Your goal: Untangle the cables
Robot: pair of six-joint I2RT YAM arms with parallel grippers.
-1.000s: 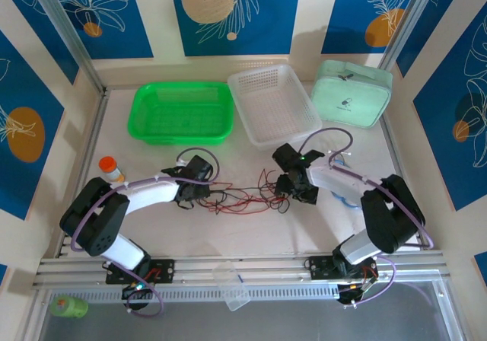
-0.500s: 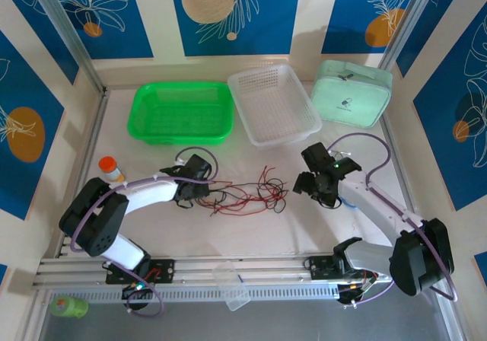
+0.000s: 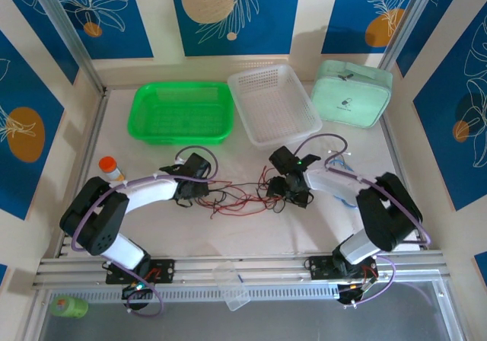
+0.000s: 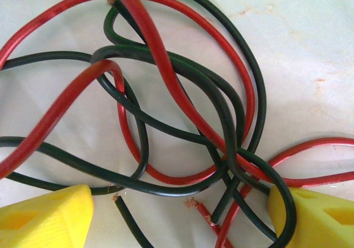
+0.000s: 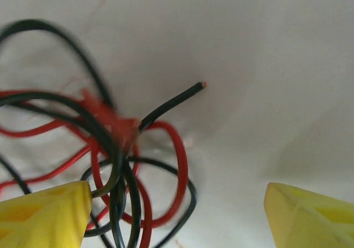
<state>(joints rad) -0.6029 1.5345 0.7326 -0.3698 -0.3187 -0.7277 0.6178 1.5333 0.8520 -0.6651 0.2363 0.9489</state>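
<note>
The cables (image 3: 242, 197), thin red and black wires, lie in a loose tangle on the white table between my two arms. My left gripper (image 3: 199, 191) sits low over the tangle's left end. In the left wrist view it (image 4: 180, 226) is open, and crossed red and black loops (image 4: 164, 73) and two bare cut ends lie between its yellow fingertips (image 4: 47, 220). My right gripper (image 3: 284, 192) is over the tangle's right end. It (image 5: 177, 215) is open too, with wire loops (image 5: 180, 148) beside its left fingertip (image 5: 47, 212) and a black wire end (image 5: 177, 101) sticking up.
A green basket (image 3: 181, 113), a white basket (image 3: 274, 103) and a mint-green case (image 3: 351, 94) stand along the back. An orange-capped bottle (image 3: 111, 167) stands behind the left arm. A clear plastic cup (image 3: 232, 284) rests on the front rail.
The right arm swung out to the right half a second ago and has come back to the tangle's right end. The wires there shifted slightly. The left arm has stayed put.
</note>
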